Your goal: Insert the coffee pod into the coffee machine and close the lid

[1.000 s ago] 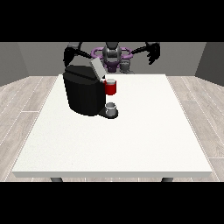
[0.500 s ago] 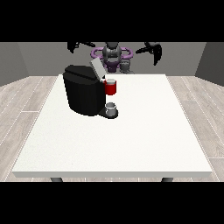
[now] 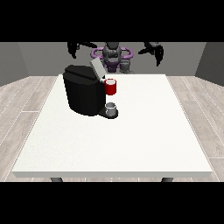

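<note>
The black coffee machine (image 3: 85, 94) stands on the left half of the white table (image 3: 144, 131), with its lid (image 3: 96, 68) tilted up and open. A red thing at the machine (image 3: 110, 86) sits at its front right. A grey thing (image 3: 112, 108) rests on the machine's base. Another small grey thing (image 3: 126, 66) behind the table's far edge is part of the robot's body. The hand at the view's left (image 3: 73, 48) and the hand at the view's right (image 3: 155, 50) hang raised behind the far edge, fingers relaxed, holding nothing.
The robot's torso (image 3: 113, 54) with its purple ring is behind the far edge at the middle. The table's front edge (image 3: 109, 174) runs low in the view. Wooden floor surrounds the table.
Both hands and the arms are raised and spread nearly as they were a moment ago. The machine, its lid and the grey thing have not moved.
</note>
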{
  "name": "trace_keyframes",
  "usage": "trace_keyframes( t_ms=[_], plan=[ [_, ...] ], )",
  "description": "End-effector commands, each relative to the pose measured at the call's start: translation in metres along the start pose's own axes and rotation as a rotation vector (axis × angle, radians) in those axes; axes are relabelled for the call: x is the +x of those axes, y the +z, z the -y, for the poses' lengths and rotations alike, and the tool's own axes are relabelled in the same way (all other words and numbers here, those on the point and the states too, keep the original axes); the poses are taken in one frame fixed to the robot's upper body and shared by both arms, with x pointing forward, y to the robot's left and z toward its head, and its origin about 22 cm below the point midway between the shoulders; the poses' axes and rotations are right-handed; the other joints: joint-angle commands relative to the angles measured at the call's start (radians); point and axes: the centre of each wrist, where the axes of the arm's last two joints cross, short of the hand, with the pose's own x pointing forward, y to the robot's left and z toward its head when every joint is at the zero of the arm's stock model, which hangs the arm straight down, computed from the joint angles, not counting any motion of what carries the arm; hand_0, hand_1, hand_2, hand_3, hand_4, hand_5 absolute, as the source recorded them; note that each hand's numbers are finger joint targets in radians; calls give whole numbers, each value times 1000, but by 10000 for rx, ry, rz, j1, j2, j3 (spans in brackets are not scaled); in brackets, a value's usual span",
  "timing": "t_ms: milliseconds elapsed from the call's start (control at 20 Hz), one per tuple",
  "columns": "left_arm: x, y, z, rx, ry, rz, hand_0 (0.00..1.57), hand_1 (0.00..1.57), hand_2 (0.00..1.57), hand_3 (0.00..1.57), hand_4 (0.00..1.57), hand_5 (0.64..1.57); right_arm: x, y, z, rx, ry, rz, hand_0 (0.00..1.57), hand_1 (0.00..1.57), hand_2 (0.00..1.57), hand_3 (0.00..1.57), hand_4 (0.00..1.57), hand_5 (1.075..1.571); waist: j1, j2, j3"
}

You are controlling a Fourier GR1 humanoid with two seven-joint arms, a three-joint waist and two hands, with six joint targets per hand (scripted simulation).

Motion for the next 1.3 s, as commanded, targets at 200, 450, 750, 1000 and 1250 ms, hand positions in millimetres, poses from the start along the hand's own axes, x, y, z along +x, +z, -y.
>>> trace_keyframes(
  t_ms=[200, 450, 750, 1000, 1250],
  plan=[
    [20, 10, 16, -182, 88, 502, 0, 0, 0, 0, 346, 1571, 14, -27, -3, -97, -1027, -626, 0, 0, 0, 0, 176, 1571, 331, 637, -1],
    [32, 27, -2, 357, -385, 823, 0, 0, 0, 0, 301, 1571, 12, -29, -15, 373, -834, -625, 0, 0, 0, 0, 0, 1571, 63, 1152, -2],
    [72, 21, -5, 680, -510, 1672, 0, 0, 0, 0, 356, 1571, 27, -46, -25, 766, -913, 252, 0, 0, 0, 0, 0, 1571, 125, 2009, 0],
    [54, 41, -12, 1099, -464, 1543, 0, 0, 0, 0, 381, 1571, 52, -53, -53, 1552, -435, 403, 0, 0, 0, 0, 0, 1571, -359, 2014, -4],
    [45, 66, -21, 1056, -817, 1490, 0, 0, 0, 0, 316, 1571, 53, -58, -42, 1476, -242, 444, 0, 0, 0, 0, 79, 1571, -178, 2115, -4]
  ],
)
